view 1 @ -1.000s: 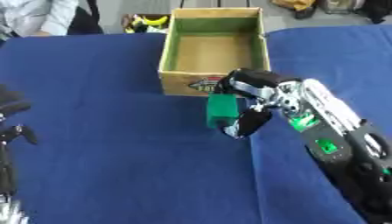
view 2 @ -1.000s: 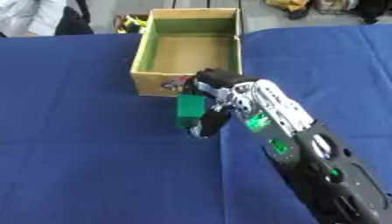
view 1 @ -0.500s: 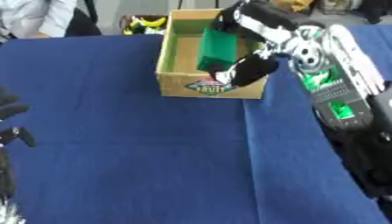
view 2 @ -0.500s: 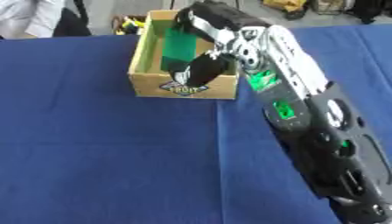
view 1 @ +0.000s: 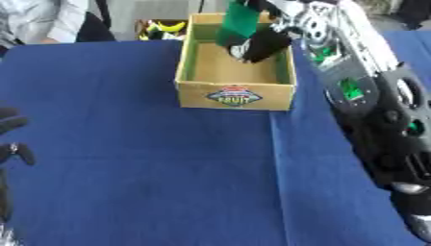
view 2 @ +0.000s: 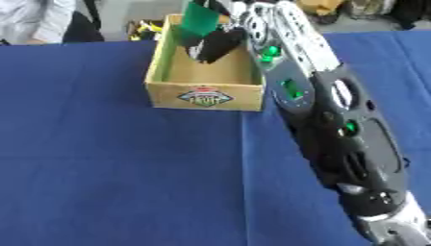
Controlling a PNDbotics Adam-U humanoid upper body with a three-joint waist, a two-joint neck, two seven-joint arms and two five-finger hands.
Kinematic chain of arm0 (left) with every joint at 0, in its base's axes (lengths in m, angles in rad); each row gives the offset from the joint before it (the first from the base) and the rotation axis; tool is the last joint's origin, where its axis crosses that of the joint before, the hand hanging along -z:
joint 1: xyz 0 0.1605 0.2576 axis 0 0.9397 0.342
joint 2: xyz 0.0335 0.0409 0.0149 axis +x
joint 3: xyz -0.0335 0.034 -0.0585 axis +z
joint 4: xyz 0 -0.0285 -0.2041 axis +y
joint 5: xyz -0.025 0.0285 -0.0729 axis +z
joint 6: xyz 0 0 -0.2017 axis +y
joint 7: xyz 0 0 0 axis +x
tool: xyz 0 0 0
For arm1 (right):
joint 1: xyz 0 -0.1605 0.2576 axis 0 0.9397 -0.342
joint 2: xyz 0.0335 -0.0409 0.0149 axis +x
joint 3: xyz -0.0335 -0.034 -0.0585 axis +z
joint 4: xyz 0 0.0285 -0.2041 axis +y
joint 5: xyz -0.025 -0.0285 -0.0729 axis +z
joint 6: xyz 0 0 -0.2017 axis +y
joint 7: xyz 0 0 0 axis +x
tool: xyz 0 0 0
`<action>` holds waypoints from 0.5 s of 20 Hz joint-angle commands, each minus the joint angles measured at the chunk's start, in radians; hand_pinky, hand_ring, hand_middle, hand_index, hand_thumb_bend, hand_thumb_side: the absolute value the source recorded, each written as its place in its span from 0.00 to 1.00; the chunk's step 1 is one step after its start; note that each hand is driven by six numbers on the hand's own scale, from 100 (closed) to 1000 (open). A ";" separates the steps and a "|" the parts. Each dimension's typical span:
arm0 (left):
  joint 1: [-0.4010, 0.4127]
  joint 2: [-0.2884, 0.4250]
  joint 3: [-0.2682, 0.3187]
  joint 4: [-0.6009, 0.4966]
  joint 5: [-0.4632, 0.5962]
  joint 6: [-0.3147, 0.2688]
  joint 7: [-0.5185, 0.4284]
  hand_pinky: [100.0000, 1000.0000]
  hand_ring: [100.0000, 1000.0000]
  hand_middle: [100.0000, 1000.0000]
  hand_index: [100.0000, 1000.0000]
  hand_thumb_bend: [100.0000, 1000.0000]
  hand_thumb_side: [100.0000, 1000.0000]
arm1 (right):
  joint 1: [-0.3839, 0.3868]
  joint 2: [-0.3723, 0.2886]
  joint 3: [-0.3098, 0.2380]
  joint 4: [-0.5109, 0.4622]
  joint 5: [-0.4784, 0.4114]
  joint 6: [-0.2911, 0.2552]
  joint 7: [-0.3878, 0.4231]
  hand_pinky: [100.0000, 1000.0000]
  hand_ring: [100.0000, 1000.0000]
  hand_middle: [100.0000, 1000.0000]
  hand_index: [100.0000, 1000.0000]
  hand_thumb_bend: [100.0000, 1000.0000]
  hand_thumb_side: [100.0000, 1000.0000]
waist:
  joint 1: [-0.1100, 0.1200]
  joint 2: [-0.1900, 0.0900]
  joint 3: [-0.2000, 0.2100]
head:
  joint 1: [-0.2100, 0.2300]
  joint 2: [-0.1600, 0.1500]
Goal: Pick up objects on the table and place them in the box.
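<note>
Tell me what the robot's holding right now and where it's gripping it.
The right hand holds a green block by its right side, above the box; the left hand holds nothing.

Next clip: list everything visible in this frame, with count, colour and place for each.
green block: one, green, held above the far end of the box
box: one, tan cardboard with a printed label on its near wall, far centre of the table; what shows of its floor is bare
tablecloth: one, dark blue, covering the table
yellow-and-black item: one, beyond the table's far edge, left of the box
right hand: black, over the box, curled round the green block
left hand: black, at the left edge, only partly visible
</note>
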 commanded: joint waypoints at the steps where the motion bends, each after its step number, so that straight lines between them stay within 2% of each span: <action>1: -0.003 0.014 -0.007 -0.011 0.004 -0.002 -0.009 0.16 0.65 0.63 0.81 0.00 0.89 | -0.047 0.017 -0.035 0.066 0.053 0.032 -0.051 0.72 0.78 0.42 0.62 0.00 0.12 | -0.001 -0.021 0.007 | -0.014 -0.011; 7: -0.005 0.014 -0.013 -0.010 0.008 -0.004 -0.016 0.16 0.65 0.63 0.81 0.00 0.89 | -0.079 0.085 -0.094 0.227 0.153 0.120 -0.151 0.72 0.79 0.42 0.61 0.00 0.12 | -0.002 -0.018 0.027 | -0.035 -0.015; 10: -0.006 0.014 -0.016 -0.010 0.010 -0.005 -0.019 0.16 0.65 0.63 0.81 0.00 0.89 | -0.094 0.115 -0.121 0.309 0.186 0.143 -0.203 0.72 0.79 0.41 0.61 0.00 0.12 | -0.003 -0.015 0.033 | -0.041 -0.019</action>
